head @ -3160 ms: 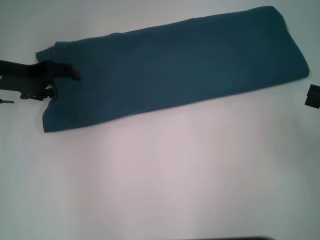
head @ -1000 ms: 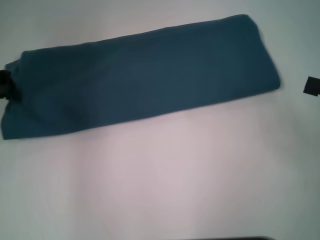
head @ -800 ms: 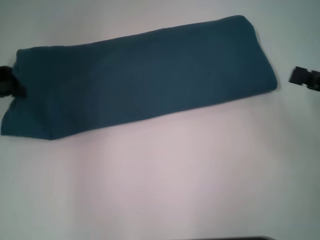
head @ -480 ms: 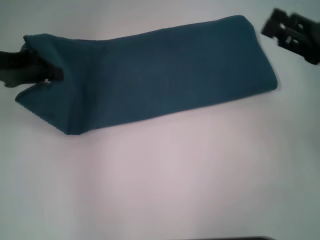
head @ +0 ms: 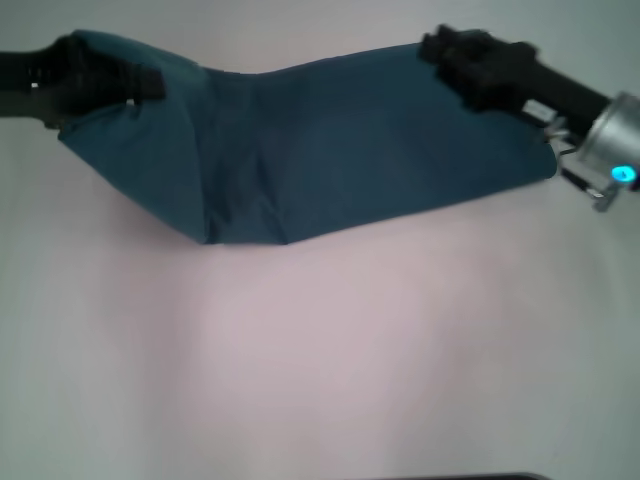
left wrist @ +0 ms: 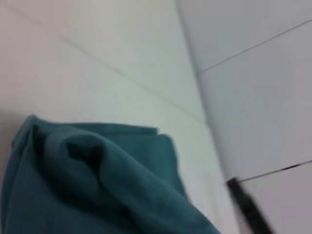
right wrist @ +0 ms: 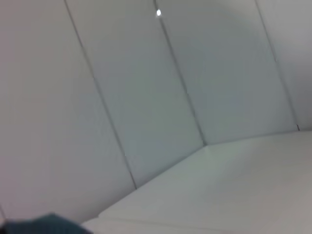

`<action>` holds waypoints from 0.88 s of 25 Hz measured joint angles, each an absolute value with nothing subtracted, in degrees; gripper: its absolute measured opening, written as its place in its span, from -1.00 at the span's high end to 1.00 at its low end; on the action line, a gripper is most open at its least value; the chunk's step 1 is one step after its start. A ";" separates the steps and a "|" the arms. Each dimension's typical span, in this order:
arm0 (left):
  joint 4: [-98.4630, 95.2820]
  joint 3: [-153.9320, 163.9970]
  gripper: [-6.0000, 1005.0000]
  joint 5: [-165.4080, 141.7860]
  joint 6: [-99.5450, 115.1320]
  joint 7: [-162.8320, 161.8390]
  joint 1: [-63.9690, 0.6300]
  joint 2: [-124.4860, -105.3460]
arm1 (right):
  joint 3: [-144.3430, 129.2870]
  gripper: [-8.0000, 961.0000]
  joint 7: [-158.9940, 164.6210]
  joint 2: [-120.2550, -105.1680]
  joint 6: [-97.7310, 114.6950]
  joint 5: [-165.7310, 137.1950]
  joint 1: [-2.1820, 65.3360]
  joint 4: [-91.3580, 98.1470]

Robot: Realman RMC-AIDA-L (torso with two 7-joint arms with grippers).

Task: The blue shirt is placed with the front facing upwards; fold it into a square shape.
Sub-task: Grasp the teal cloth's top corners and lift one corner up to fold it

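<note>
The left gripper (head: 140, 82) is up off the table at the left end of the big dark blue cotton shirt (head: 350, 150). It pinches a bunch of that cloth and holds it in the air. In the left wrist view the cloth (left wrist: 97, 190) hangs in soft lumps close to the camera.

The right gripper (head: 440, 45) is at the far right corner of the shirt, over the cloth. I cannot tell if its fingers are open or closed.

The shirt is folded into a long strip. It lies across the far part of the plain white table (head: 320, 360). Its right part lies flat.

The lifted end could slip out if the pinch is weak. It could also land crooked or bunch up if the right end slides, and then the square would come out wonky.
</note>
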State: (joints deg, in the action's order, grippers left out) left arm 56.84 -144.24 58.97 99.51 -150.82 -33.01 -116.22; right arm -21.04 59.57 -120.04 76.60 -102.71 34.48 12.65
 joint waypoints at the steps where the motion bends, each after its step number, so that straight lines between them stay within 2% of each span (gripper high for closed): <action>1: 56.83 -144.26 0.89 60.24 99.86 -150.88 -32.99 -116.12 | -20.97 0.15 57.80 -120.12 75.93 -102.60 35.35 10.63; 7: 56.79 -146.05 0.89 67.32 102.24 -151.23 -32.96 -115.76 | -20.94 0.41 47.73 -120.47 73.22 -102.17 39.18 0.43; 12: 56.71 -147.63 0.89 69.83 102.33 -151.72 -33.37 -115.46 | -21.12 0.92 37.40 -120.66 67.98 -102.59 40.04 -6.99; 17: 56.67 -147.98 0.89 69.96 101.54 -152.02 -33.62 -115.50 | -18.50 0.95 30.41 -120.75 64.30 -102.14 38.43 -10.39; 22: 56.60 -147.60 0.89 70.18 101.42 -152.59 -34.26 -116.48 | -16.69 0.95 24.55 -120.89 59.47 -102.78 40.61 -13.65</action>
State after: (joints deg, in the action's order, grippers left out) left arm 56.60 -147.60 70.18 101.42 -152.59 -34.26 -116.48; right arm -16.69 24.55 -120.89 59.47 -102.78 40.61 -13.65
